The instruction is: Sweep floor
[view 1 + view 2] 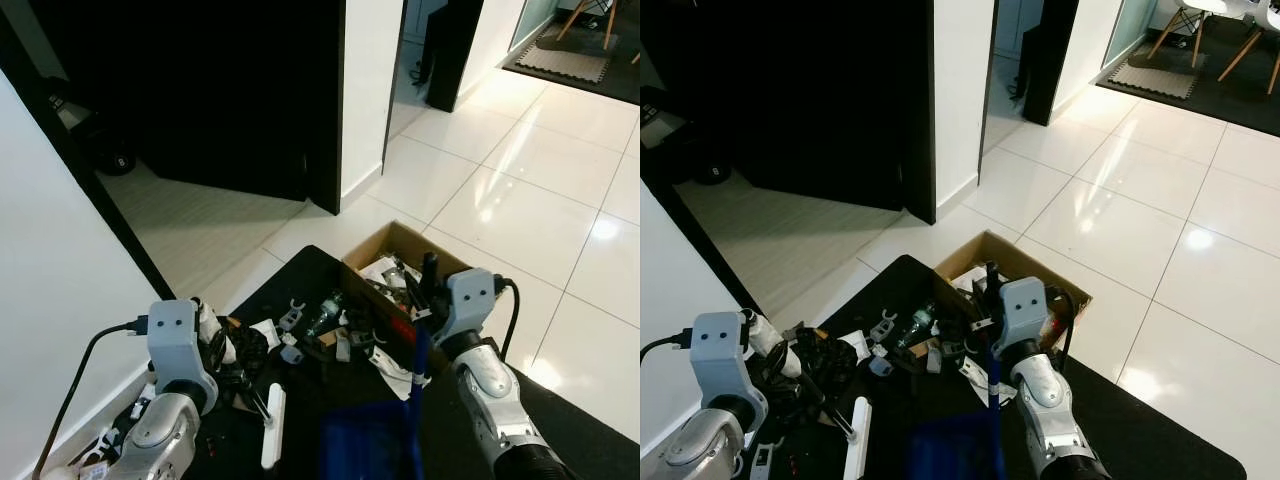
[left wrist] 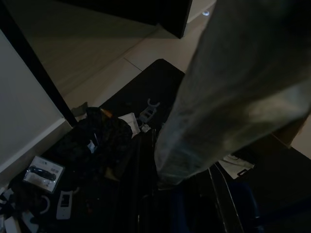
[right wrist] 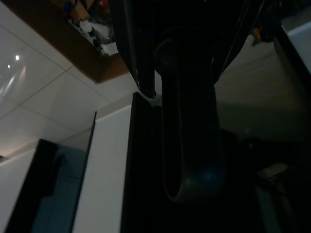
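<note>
At frame centre our right gripper (image 1: 428, 290) pinches the blue dustpan handle (image 1: 417, 385) beside the cardboard box (image 1: 400, 243); we cannot tell our left gripper's (image 1: 262, 408) state.

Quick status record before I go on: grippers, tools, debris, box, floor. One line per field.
right gripper: raised beside the cardboard box, at the blue dustpan handle; grip unclear
left gripper: raised by the wall, over the debris; a white brush lies below it
dustpan: blue, on the black mat
debris: scraps and clips scattered on the mat
cardboard box: open, holding rubbish, at the mat's edge
floor: glossy white tiles
</note>
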Robot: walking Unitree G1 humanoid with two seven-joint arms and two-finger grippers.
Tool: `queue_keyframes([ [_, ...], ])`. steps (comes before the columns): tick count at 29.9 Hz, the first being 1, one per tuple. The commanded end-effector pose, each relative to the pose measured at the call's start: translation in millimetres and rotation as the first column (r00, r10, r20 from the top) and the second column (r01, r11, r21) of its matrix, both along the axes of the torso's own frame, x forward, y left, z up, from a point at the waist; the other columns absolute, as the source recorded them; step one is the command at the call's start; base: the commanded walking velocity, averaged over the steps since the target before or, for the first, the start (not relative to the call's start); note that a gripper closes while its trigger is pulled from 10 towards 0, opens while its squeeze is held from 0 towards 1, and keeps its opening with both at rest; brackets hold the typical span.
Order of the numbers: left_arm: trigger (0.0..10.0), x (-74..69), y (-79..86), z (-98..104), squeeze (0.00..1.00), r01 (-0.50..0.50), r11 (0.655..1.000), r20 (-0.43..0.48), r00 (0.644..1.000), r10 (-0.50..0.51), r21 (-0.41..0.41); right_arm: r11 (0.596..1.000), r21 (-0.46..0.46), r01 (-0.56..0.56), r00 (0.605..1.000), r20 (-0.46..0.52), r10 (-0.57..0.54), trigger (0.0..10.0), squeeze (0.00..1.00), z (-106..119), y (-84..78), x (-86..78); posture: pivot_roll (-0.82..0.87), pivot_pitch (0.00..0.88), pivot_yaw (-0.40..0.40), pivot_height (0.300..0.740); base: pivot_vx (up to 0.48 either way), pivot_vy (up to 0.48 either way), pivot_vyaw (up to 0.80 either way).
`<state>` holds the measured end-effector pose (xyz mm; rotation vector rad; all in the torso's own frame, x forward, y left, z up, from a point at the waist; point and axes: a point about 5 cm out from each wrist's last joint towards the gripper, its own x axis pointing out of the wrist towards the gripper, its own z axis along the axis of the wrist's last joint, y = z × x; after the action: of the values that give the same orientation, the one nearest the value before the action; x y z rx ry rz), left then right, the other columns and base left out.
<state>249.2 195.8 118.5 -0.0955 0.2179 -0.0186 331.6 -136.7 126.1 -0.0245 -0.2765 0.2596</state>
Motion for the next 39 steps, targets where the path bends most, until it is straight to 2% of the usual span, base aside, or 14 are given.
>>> queue_keyframes([
  [1,10.0,-0.1,-3.6,7.4,0.0,0.008,1.0,0.045,0.999,-0.008,0.011,1.0,0.029,0.011,1.0,0.003,-0.011,10.0,0.0,3.2,-0.8,1.3,0.12,0.181,0.023,0.74,0.0,0.0,0.0],
  [37,10.0,-0.5,-3.7,5.5,0.0,-0.008,1.0,0.05,0.999,0.007,0.016,0.999,0.034,0.008,1.0,-0.015,-0.007,10.0,0.0,1.0,0.6,0.9,0.13,0.178,0.022,0.74,0.0,0.0,0.0],
  [39,10.0,-0.7,-3.7,5.3,0.0,-0.006,1.0,0.05,0.999,0.005,0.02,0.999,0.033,0.005,1.0,-0.015,-0.005,10.0,0.0,0.8,0.8,1.1,0.13,0.176,0.021,0.74,-0.401,0.0,0.0],
])
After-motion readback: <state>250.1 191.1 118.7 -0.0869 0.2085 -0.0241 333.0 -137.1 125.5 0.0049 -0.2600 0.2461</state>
